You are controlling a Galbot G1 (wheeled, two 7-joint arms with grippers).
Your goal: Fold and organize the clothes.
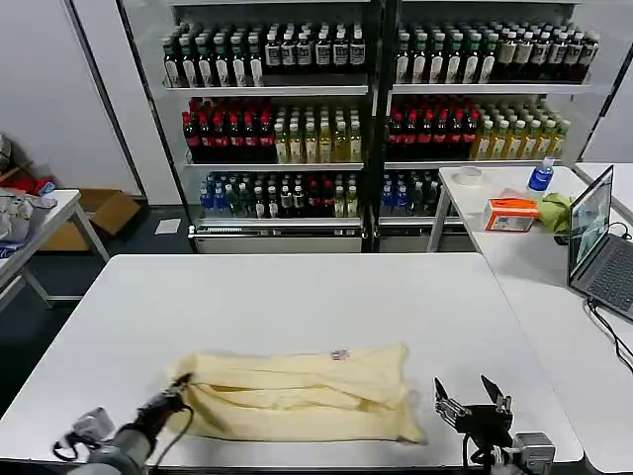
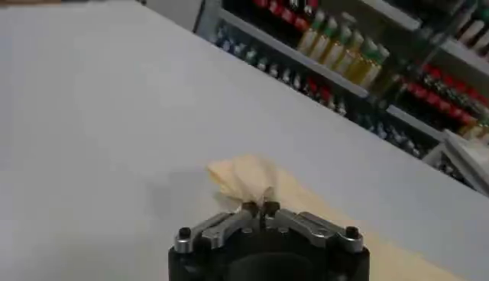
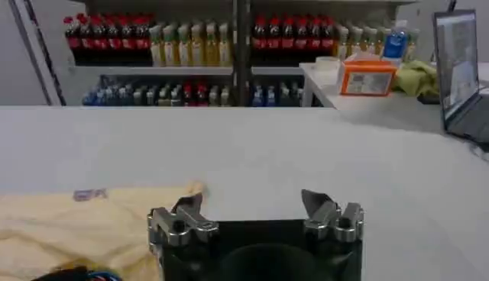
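The clothes, one pale cream-yellow T-shirt [image 1: 307,396], lie folded into a long band near the front edge of the white table [image 1: 297,297], with a small white label [image 1: 339,353] on the far edge. My left gripper [image 1: 179,396] is shut on the shirt's left end; in the left wrist view its fingertips [image 2: 260,208] pinch a raised tuft of the T-shirt [image 2: 244,177]. My right gripper [image 1: 473,398] stands open just right of the shirt's right end, nothing between its fingers. In the right wrist view that gripper [image 3: 256,205] sits beside the T-shirt [image 3: 84,229].
A second white table [image 1: 534,287] at the right carries a laptop [image 1: 598,242], a yellow-green cloth [image 1: 556,211], an orange box [image 1: 510,214] and a blue bottle [image 1: 541,175]. Shelves of bottles [image 1: 376,109] stand behind. A side table with a white-grey bundle [image 1: 15,218] is at far left.
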